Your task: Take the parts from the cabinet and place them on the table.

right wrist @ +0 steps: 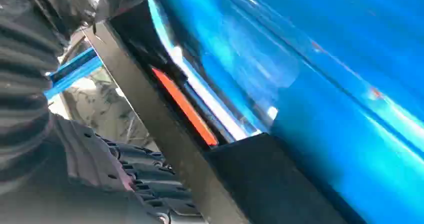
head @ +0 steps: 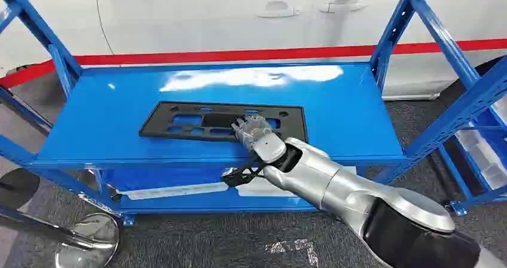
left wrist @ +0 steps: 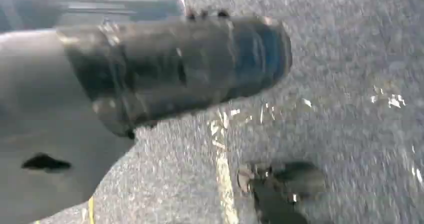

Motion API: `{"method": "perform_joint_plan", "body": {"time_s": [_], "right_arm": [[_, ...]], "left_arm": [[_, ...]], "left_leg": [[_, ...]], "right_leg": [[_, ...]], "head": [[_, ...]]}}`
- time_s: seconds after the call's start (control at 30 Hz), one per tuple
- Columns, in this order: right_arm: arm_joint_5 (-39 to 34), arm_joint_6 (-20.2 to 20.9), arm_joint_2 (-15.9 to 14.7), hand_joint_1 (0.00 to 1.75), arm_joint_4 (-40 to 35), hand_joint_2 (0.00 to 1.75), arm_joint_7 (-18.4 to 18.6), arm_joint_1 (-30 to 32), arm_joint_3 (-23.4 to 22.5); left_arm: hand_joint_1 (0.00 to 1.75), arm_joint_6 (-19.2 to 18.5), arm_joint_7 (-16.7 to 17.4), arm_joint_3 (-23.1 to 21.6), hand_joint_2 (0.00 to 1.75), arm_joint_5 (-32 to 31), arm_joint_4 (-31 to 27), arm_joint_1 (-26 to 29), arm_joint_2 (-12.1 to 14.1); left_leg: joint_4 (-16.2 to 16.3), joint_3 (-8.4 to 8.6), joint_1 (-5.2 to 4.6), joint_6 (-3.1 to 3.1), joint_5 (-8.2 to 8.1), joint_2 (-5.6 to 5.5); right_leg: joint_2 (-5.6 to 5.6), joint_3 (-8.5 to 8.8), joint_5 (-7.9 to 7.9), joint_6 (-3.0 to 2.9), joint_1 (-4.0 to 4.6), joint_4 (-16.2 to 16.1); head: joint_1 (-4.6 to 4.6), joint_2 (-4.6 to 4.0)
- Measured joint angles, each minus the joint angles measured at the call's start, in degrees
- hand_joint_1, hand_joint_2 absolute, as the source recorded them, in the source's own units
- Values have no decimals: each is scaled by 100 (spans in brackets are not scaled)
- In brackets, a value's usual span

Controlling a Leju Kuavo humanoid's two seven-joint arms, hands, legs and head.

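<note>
Partly hidden, right hand (head: 256, 133) over black panel (head: 179, 122); finger state unclear; left hand (left wrist: 175, 69) blurred.

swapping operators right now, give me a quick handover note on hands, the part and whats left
Right hand: reaching onto the black plastic panel, which lies flat on the blue shelf top; a firm grip cannot be confirmed.
Left hand: hanging down over the grey floor, blurred, state unclear.
Done: the right hand has reached the panel.
Left: secure the grip, lift the panel off the shelf and place it on the table. White items sit on the lower shelf; unclear what they are.
</note>
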Motion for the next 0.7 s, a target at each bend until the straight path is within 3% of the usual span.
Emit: {"method": "perform_joint_plan", "body": {"time_s": [0.03,0.07,0.13,0.17,0.37,0.4,0.43,0.47,0.5,0.53,0.6,0.67,0.7], "right_arm": [[-11,15,20,140,6,175,-6,-6,13],[-20,22,28,161,20,175,-9,-20,33],[-59,0,35,168,39,175,-33,-16,52],[-68,-7,33,169,46,175,-44,-13,59],[-72,-13,33,169,48,175,-46,-12,61],[-94,-52,37,169,72,175,-55,-4,91],[-96,-59,37,173,74,175,-55,-4,94],[-105,-103,37,175,85,175,-55,-3,107],[-103,-302,39,175,98,175,-30,-43,111],[-103,-558,15,175,127,175,11,-49,111],[-98,-647,-4,175,127,175,33,-59,111],[-98,-673,-18,175,127,175,44,-73,111],[-98,-673,-22,175,127,175,44,-58,111]], "left_arm": [[0,0,0,0,0,0,0,-2,-9],[0,0,-22,0,0,0,0,-6,-11],[0,0,-70,-4,0,-4,0,-9,-9],[0,-2,-85,-4,0,-7,0,-6,-9],[0,-2,-90,-4,0,-7,0,-5,-9],[0,-13,-127,-7,0,-2,0,23,-9],[0,-15,-133,-7,0,-2,0,29,-9],[0,-28,-164,-7,0,11,0,37,-9],[0,-144,-295,-7,175,35,0,-6,-2],[0,-400,-538,-7,175,160,0,6,2],[0,-470,-599,-7,175,203,0,16,2],[0,-498,-629,-7,175,214,0,5,2],[0,-501,-634,-7,175,216,0,6,2]], "left_leg": [[53,-19,9,-37,-77,21],[285,-105,18,-64,-226,32],[1125,-501,24,-103,-610,31],[1408,-644,25,-112,-709,31],[1476,-680,25,-114,-727,32],[1735,-830,29,-119,-698,32],[1699,-816,29,-117,-658,32],[1251,-611,33,-102,-353,32],[-12,21,-8,-49,-10,30],[-39,5,-17,63,65,20],[-118,31,16,138,129,43],[-113,17,9,167,138,46],[-112,14,5,169,136,45]], "right_leg": [[-15,35,4,-24,-16,-25],[-24,59,-4,-50,-16,-32],[-47,69,-15,-73,-8,-31],[-49,69,-17,-75,-3,-31],[-49,69,-17,-76,-3,-30],[-39,75,-18,-76,-2,-28],[-34,78,-18,-76,-2,-28],[-13,89,-18,-76,-4,-28],[18,95,-20,-17,34,-23],[27,105,47,108,19,-94],[8,-1,-121,152,10,99],[2,-372,-592,182,15,966],[2,-567,-755,190,15,1396]], "head": [[2,0],[-20,0],[-24,0],[-24,0],[-22,0],[-24,0],[-24,0],[-26,0],[-27,0],[-15,0],[-6,0],[7,0],[0,0]]}}
